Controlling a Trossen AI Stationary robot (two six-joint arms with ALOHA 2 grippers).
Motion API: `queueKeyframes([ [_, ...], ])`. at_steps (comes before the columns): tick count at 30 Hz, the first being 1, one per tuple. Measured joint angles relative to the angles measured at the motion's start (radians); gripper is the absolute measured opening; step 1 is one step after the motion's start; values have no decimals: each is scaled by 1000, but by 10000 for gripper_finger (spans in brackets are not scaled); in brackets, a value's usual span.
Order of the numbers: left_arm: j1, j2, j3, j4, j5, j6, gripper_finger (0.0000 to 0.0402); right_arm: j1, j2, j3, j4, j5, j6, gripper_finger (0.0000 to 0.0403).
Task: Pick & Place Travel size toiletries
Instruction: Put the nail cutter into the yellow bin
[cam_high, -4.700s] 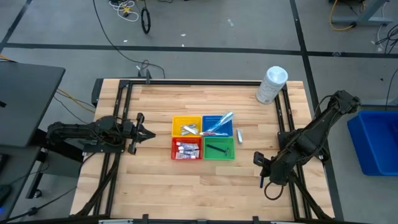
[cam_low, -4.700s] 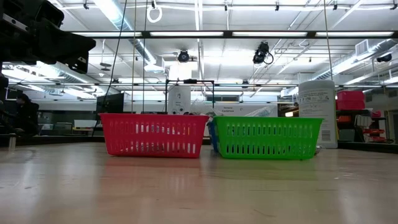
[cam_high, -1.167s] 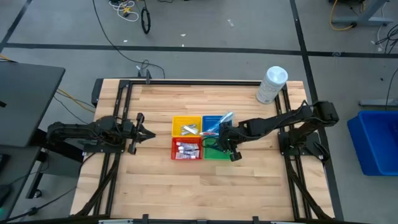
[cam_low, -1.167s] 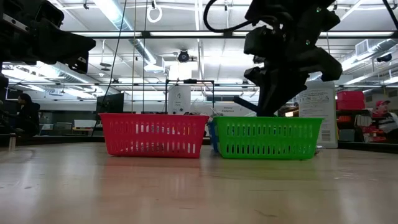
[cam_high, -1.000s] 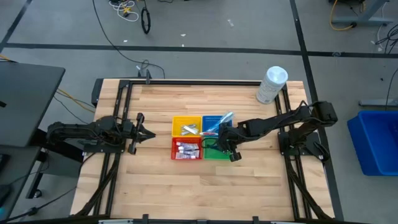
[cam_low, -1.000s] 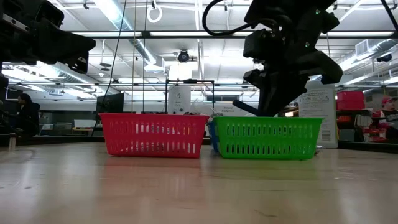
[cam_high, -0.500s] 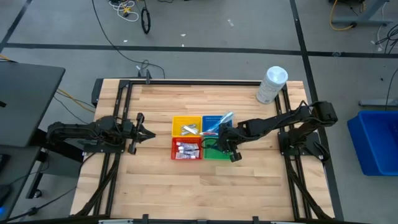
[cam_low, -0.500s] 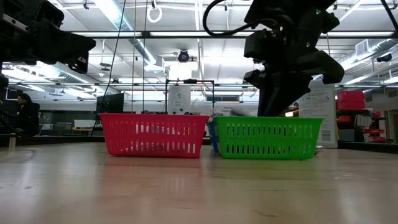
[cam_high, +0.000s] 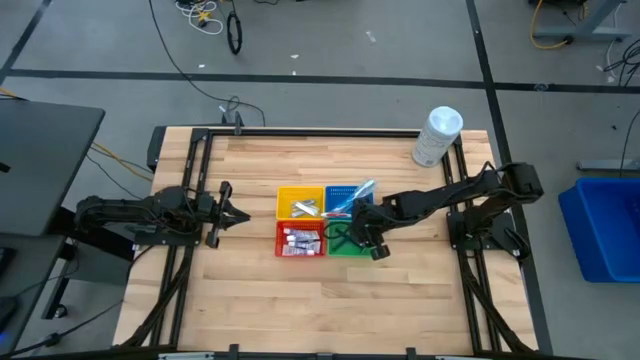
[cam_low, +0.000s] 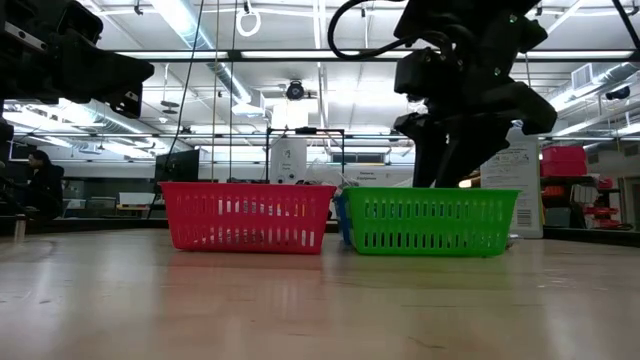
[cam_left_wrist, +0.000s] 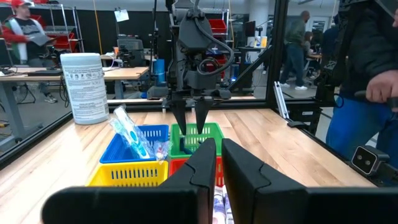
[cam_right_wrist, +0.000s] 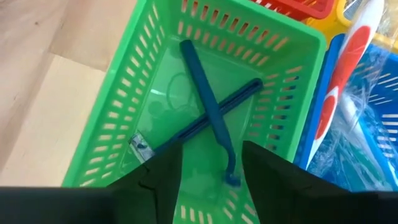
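Razors (cam_right_wrist: 211, 118): we find two lying crossed in the green basket (cam_right_wrist: 124, 118); right gripper (cam_right_wrist: 208, 165) hangs above, fingers apart, empty. Left gripper (cam_left_wrist: 214, 163) waits closed.

Four little baskets and a big white tub on a wooden bench

The bench (cam_high: 260, 300) is made of light wood. In its middle sit four small plastic baskets, pushed together in a square: a yellow basket (cam_high: 300, 203), a blue basket (cam_high: 349, 202), a red basket (cam_high: 300, 239) and a green basket (cam_high: 351, 241). A big white tub (cam_high: 437, 136) with a label stands up near the far right corner. A blue bin (cam_high: 603, 228) sits on the grey floor beside the bench. People (cam_left_wrist: 357, 87) stand in the room behind.
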Motion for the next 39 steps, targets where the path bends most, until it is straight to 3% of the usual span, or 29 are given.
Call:
queueKeyframes([
  [15,0,0,0,0,0,0,32,9,-219,0,-106,1,0,193],
  [29,0,0,0,0,0,0,32,8,-422,-3,-191,3,-8,165],
  [39,0,0,0,0,0,0,32,8,-519,-133,-187,3,-8,145],
])
